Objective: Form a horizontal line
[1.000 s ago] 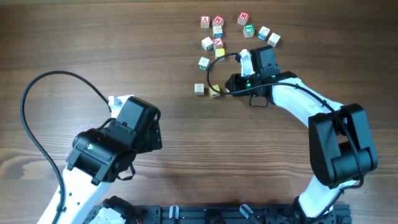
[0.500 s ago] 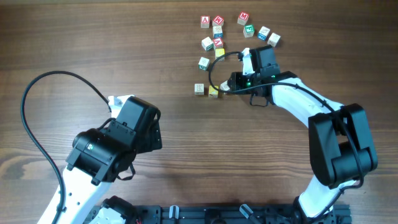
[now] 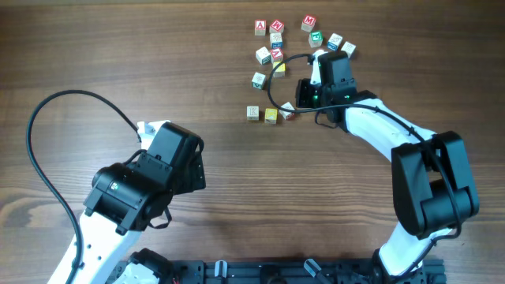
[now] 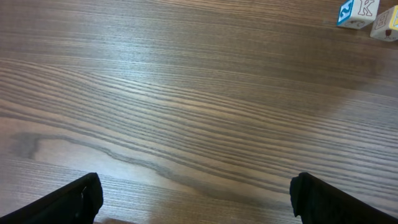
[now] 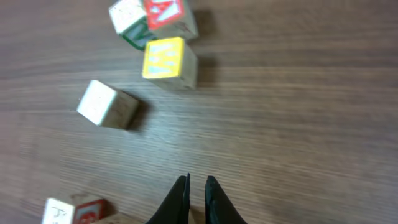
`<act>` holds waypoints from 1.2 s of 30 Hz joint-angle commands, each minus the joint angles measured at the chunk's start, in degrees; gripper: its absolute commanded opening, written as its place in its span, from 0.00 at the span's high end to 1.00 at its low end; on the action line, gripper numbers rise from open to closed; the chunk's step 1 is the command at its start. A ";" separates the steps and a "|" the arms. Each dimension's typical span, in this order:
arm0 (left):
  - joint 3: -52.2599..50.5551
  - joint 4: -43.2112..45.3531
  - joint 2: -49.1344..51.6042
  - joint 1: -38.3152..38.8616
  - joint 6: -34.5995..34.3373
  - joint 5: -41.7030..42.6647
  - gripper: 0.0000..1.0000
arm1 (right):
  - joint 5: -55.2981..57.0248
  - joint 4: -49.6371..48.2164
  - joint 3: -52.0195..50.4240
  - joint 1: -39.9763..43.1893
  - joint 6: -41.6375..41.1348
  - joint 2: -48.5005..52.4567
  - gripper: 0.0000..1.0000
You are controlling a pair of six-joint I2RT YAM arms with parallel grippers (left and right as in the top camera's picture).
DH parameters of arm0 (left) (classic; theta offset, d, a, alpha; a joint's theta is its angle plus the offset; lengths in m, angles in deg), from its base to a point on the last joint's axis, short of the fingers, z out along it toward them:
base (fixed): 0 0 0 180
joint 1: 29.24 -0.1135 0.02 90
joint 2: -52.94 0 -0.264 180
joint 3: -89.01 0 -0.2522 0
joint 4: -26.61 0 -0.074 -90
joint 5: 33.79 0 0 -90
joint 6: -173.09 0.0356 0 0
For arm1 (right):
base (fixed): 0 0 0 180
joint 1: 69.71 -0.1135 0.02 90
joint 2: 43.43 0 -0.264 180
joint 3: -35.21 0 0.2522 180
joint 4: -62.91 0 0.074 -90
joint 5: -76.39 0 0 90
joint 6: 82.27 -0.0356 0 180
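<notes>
Three cubes lie in a short row in the overhead view: a whitish one point(image 3: 252, 113), a yellow one point(image 3: 271, 115) and a white one with a red mark point(image 3: 288, 113). A small gap shows between the whitish and yellow cubes. My right gripper point(image 3: 301, 93) hovers just up and right of the row's right end, apart from it. In the right wrist view its jaws point(image 5: 197, 186) are nearly closed and empty, and the red-marked cube point(image 5: 71, 211) sits at the bottom centre. My left gripper point(image 4: 199, 202) is open and empty over bare wood, far from the row.
Loose lettered cubes are scattered above the row, among them a white one point(image 3: 259, 80), a yellow one point(image 3: 278, 67) and red ones point(image 3: 260, 28). The right wrist view shows the yellow W cube point(image 5: 169, 61) and a plain white cube point(image 5: 106, 104) ahead. The left arm point(image 3: 150, 185) fills the lower left.
My right gripper has drawn back up and to the right from the row's right end. The red-marked cube it covered now shows beside the yellow one. The left arm has not moved.
</notes>
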 commanded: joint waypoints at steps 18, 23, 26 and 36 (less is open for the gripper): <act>0.00 -0.02 -0.09 -0.22 -0.59 0.07 0.00 | -6.80 3.89 0.24 -1.27 7.58 3.06 0.96; 0.00 -0.02 -0.09 -0.22 -0.59 0.04 0.00 | -6.78 6.25 0.24 -1.27 7.10 3.06 0.96; 0.00 -0.04 -0.09 -0.22 -0.59 0.04 0.00 | -6.80 6.47 0.24 -1.27 4.31 3.04 0.96; 0.00 -0.04 -0.09 -0.22 -0.59 0.07 0.00 | -1.73 14.23 4.07 -1.27 1.62 1.38 0.96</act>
